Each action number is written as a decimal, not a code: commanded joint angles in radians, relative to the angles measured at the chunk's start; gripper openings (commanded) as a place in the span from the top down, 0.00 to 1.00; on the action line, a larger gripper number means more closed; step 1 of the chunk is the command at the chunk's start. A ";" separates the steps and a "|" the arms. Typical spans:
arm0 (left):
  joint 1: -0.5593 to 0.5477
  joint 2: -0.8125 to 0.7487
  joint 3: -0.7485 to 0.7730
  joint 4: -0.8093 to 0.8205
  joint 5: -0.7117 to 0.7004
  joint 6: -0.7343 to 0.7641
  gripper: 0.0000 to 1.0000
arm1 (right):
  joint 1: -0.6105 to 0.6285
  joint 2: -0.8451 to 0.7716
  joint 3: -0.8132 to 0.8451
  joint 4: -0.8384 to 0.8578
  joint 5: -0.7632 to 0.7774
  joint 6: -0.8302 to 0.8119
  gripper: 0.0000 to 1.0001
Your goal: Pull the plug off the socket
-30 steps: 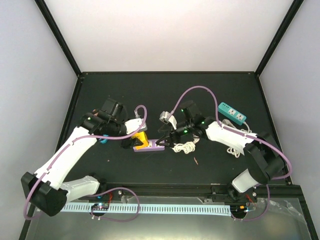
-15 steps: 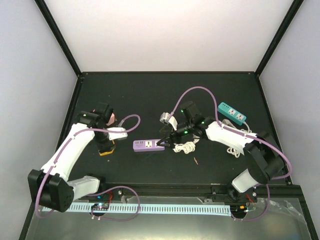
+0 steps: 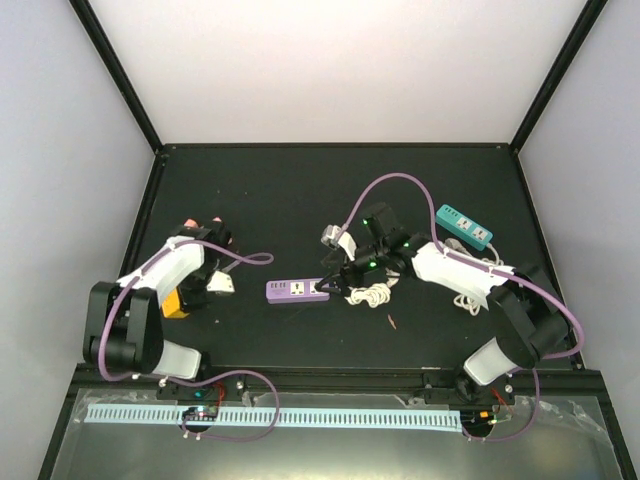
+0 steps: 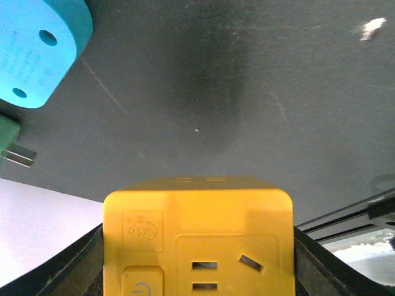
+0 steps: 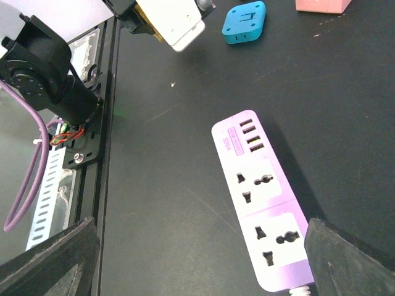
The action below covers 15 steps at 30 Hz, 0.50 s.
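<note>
- Top external view: the yellow plug [image 4: 197,234] is already off the purple socket strip [image 3: 296,290]. It sits well apart to the strip's left, clamped in the left hand [image 3: 180,298].
- The strip's long axis runs left to right on the counter [image 3: 300,190]. The right hand [image 3: 332,287] straddles its right end, jaws spread wide, gripping nothing.
- Left wrist view: we see bare counter beyond the plug. A blue adapter [image 4: 37,43] and a green plug [image 4: 7,132] lie off to one side.
- We judge only the set-down remains, and nothing blocks it.

Light: bright and even, falling from above; the walls [image 3: 330,70] are washing out.
Shadows: a soft patch is lying on the table [image 4: 321,142] beyond the adapter [image 4: 197,234]; a narrow one is edging the strip [image 5: 259,203].
Focus: the adapter is looking slightly soft.
</note>
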 commanded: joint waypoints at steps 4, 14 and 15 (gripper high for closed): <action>0.015 0.123 0.001 0.098 -0.153 -0.014 0.59 | -0.026 0.000 -0.011 0.013 -0.013 -0.004 0.06; 0.015 0.193 0.033 0.098 -0.036 -0.039 0.45 | -0.034 0.010 -0.008 0.018 -0.016 -0.005 0.06; 0.014 0.196 0.034 0.098 -0.022 -0.041 0.43 | -0.036 0.013 -0.009 0.017 -0.017 -0.005 0.06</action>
